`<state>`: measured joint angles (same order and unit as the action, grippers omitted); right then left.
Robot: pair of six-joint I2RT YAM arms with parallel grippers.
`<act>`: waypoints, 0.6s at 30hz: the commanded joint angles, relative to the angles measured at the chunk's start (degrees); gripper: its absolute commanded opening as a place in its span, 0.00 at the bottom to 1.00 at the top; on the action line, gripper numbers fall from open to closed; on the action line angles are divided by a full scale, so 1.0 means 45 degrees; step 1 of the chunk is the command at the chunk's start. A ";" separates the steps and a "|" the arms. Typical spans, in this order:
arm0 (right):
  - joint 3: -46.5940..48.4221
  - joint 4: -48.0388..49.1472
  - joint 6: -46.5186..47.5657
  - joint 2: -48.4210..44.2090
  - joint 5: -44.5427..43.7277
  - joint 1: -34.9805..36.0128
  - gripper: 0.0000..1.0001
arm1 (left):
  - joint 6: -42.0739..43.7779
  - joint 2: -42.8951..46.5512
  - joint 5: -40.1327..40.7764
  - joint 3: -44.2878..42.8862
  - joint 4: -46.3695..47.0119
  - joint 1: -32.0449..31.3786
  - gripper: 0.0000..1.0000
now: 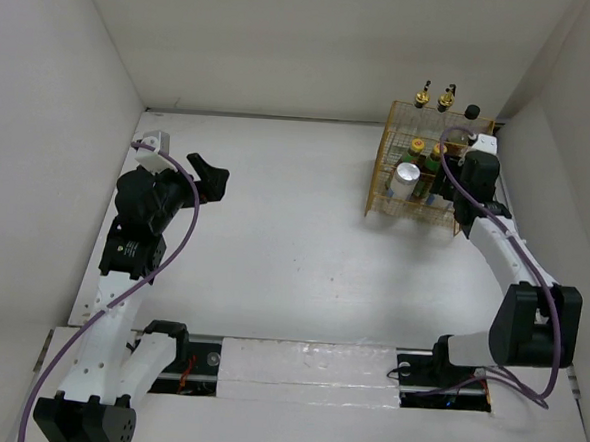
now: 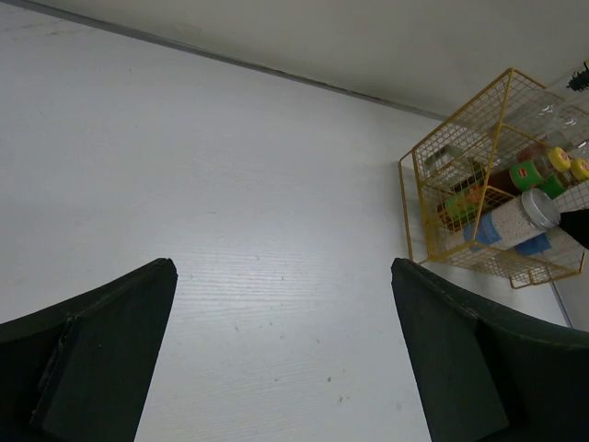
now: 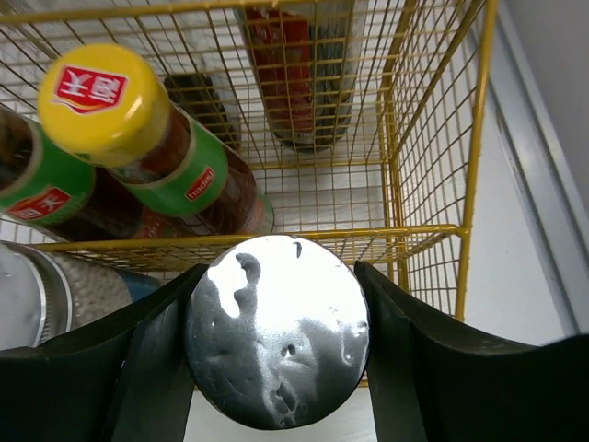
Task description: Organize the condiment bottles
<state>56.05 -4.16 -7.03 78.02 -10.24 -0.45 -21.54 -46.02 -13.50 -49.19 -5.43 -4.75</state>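
Jar [image 3: 276, 336], silver-lidded, is pinched at its sides by the right gripper [image 3: 279, 308] at the basket's [image 3: 479, 138] front rail, seemingly to be set beside the bottles [image 3: 138, 138] kept inside. Well apart, the left gripper [image 2: 285, 354] is held spread and empty above the table [image 2: 230, 230], probably to leave room.

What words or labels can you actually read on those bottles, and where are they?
"haday" or close to it, small and tilted: red patch on the green label of the yellow-capped bottle.
Its yellow cap: white characters on red, too blurred to read.
The silver-lidded jar: no writing on its lid.
All other labels, in every view: too small or blurred.
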 commanded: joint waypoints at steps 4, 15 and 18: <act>0.0103 0.1160 -0.0509 0.0260 0.0185 -0.0174 0.58 | -0.0213 -0.0066 -0.0124 -0.0104 0.0582 0.0041 1.00; 0.0745 0.0593 -0.0742 -0.1865 0.0653 0.0098 1.00 | -0.0096 -0.0184 -0.0652 -0.0104 0.0445 0.0041 1.00; 0.1118 0.0165 -0.0276 -0.3408 0.1044 0.0333 1.00 | -0.0213 -0.0184 -0.1119 -0.0104 0.0600 0.0041 1.00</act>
<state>56.55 -5.06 -9.19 69.56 -7.77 -0.27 -22.04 -47.16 -15.38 -49.19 -5.41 -4.78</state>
